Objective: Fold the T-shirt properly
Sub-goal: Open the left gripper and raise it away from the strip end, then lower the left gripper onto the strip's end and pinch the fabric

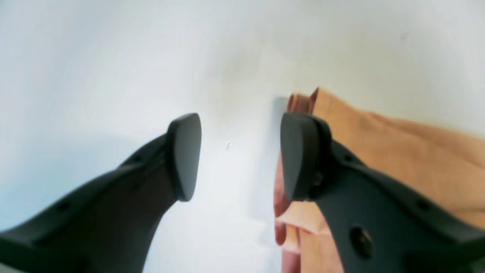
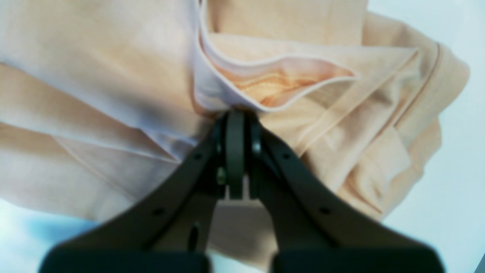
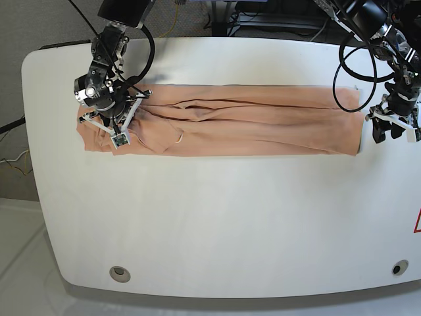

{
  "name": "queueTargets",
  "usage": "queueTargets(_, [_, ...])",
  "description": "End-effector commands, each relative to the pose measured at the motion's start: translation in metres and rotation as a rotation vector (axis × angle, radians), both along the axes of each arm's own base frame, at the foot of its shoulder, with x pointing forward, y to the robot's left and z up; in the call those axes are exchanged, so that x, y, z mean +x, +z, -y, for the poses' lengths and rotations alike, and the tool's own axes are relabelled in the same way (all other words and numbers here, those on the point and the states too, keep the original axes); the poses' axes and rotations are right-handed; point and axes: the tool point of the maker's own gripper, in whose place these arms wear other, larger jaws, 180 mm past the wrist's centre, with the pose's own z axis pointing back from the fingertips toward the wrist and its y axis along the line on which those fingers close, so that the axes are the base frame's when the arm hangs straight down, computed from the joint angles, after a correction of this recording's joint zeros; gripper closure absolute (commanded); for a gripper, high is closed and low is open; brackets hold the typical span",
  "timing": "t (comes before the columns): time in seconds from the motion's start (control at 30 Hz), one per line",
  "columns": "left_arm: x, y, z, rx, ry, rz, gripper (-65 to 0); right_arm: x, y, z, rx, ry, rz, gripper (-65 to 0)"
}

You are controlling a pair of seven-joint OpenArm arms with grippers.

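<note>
The peach T-shirt lies as a long, lengthwise-folded band across the white table. At the band's left end in the base view, my right gripper is shut on a fold of the T-shirt. In the right wrist view the closed fingertips pinch a bunched hem. My left gripper hangs just past the band's right end. Its jaws stand open in the left wrist view, left gripper, with bare table between them. One finger is over the edge of the T-shirt.
Black cables loop down from both arms at the back of the table. Two round holes sit near the table's front edge. A red mark shows at the right edge.
</note>
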Motion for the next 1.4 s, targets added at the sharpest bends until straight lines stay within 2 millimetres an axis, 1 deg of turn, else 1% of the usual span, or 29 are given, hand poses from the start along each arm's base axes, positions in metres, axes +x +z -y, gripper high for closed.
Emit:
queueTargets(0.0, [0.007, 0.015, 0.000, 0.024, -0.018, 0.066, -30.7, -0.007, -0.003, 0.006, -0.030, -0.001, -0.038, -2.4])
queueTargets(0.17, [0.009, 0.021, 0.001, 0.028, -0.015, 0.111, -30.7, -0.008, -0.004, 0.006, -0.030, -0.001, -0.039, -2.4])
queueTargets(0.27, [0.011, 0.018, 0.007, 0.002, -0.006, 0.139, -30.7, -0.008, -0.004, 0.006, -0.030, -0.001, -0.041, -2.4])
queueTargets(0.43, [0.015, 0.022, 0.009, -0.012, 0.009, 0.205, -30.7, -0.008, -0.004, 0.005, -0.028, -0.001, -0.041, -2.4])
queueTargets(0.53, [0.016, 0.018, 0.014, -0.043, 0.025, 0.239, -30.6, -0.008, -0.004, 0.005, -0.028, -0.001, -0.041, -2.4])
queueTargets(0.73, [0.020, 0.023, 0.019, -0.091, 0.080, 0.387, -30.6, -0.008, -0.004, 0.005, -0.028, -0.001, -0.041, -2.4])
queueTargets(0.9, [0.019, 0.026, 0.024, -0.134, 0.136, 0.509, -30.6, -0.009, -0.005, 0.005, -0.027, -0.001, -0.042, -2.4])
queueTargets(1.0, [0.017, 0.020, 0.024, -0.156, 0.182, 0.542, -30.6, -0.009, -0.005, 0.005, -0.027, -0.001, -0.042, -2.4])
queueTargets(1.17, [0.017, 0.012, 0.024, -0.177, 0.198, 0.539, -30.6, -0.009, -0.005, 0.005, -0.027, -0.001, -0.042, -2.4])
queueTargets(1.27, [0.017, 0.004, 0.030, -0.205, 0.209, 0.530, -30.6, -0.009, -0.005, 0.005, -0.027, -0.001, -0.042, -2.4])
queueTargets(1.37, [0.017, 0.001, 0.033, -0.217, 0.214, 0.529, -30.6, -0.009, -0.005, 0.005, -0.027, -0.001, -0.042, -2.4])
